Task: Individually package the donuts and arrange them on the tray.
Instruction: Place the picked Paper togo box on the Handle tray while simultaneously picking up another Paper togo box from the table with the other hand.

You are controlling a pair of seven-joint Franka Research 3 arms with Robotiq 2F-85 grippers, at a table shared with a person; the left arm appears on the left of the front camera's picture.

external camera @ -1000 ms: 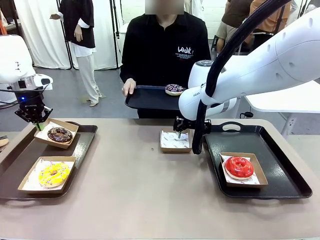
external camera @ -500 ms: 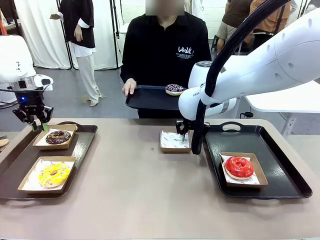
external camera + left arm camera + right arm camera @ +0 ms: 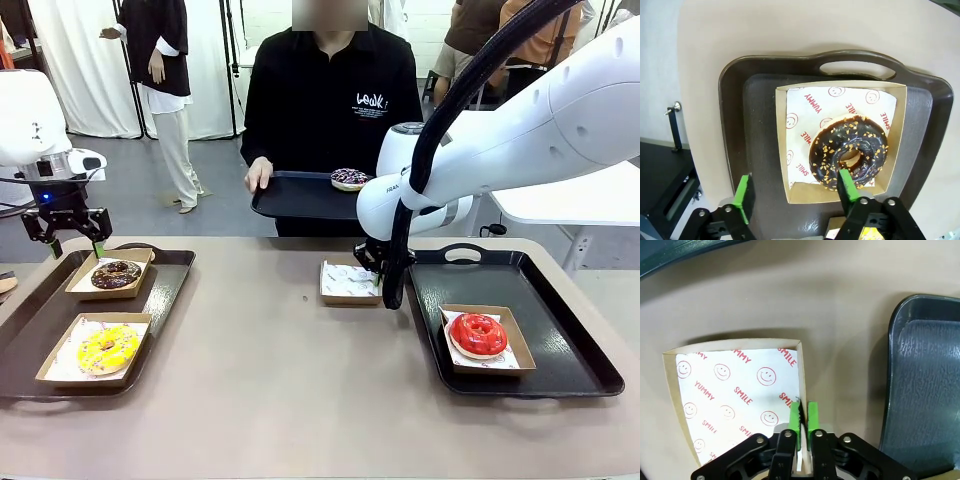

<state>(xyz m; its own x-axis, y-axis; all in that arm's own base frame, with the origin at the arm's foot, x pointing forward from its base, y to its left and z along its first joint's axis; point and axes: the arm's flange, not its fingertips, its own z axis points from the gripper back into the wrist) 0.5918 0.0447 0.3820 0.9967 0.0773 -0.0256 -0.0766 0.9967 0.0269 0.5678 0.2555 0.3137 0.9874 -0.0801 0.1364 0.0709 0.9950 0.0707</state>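
Yellow donut (image 3: 108, 347) and chocolate donut (image 3: 117, 273) sit boxed on the left tray (image 3: 30, 330) under the spread left gripper (image 3: 70, 243), the red donut (image 3: 477, 333) boxed on the right tray (image 3: 560, 330), the right gripper (image 3: 804, 421) pinching the empty box (image 3: 349, 282)'s wall, the sprinkled donut (image 3: 349, 178) on the person's tray (image 3: 295, 195)

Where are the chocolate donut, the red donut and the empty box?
chocolate donut (image 3: 847, 152), left wrist view, on its glazed ring.
red donut (image 3: 477, 333), front view, on its glossy top.
empty box (image 3: 735, 390), right wrist view, on its printed paper lining.
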